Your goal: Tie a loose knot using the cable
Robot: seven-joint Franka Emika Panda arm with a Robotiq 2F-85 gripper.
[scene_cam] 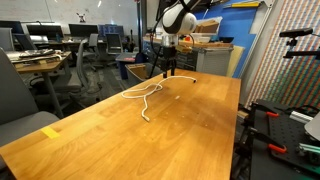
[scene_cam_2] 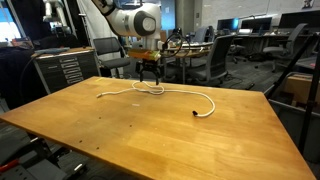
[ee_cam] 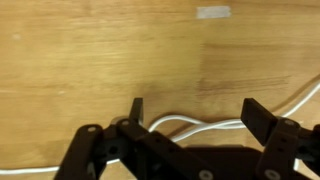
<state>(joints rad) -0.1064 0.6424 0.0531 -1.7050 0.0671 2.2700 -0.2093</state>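
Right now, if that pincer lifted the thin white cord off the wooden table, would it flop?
Probably flops: the thin white cord lies in loose curves on the wooden table. It looks light, so the open pincer should lift it easily, ends trailing. Pushed, it would likely bunch up, not roll.

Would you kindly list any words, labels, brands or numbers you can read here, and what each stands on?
No text can be read in any view.
On the pale tape strip stuck to the wooden table: no legible writing.
On the yellow tape at the table's edge: too small to tell.
On the robot arm: no marking legible.
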